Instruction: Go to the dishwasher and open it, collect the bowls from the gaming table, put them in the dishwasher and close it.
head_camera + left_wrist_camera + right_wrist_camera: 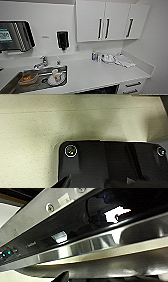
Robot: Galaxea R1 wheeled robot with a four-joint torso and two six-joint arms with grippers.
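Note:
The dishwasher [101, 90] shows as a dark opening-like strip under the counter's front edge, right of the sink. In the right wrist view its top is very close: a glossy dark control strip [75, 225] with small lit indicators [6, 253], and below it the brushed silver front with a long handle recess [100, 245]. My right gripper [62, 277] sits just in front of that handle recess. My left gripper [63, 183] hangs over pale speckled floor [30, 144], away from the appliance. The bowls and the gaming table are out of view.
A steel sink [37, 79] with a tap [43, 62] holds a cup, a plate and other dishes. A bottle [94, 55] and cloths [123, 60] lie on the white counter [95, 72]. Wall cabinets [107, 21] hang above; drawers [132, 86] are right of the dishwasher.

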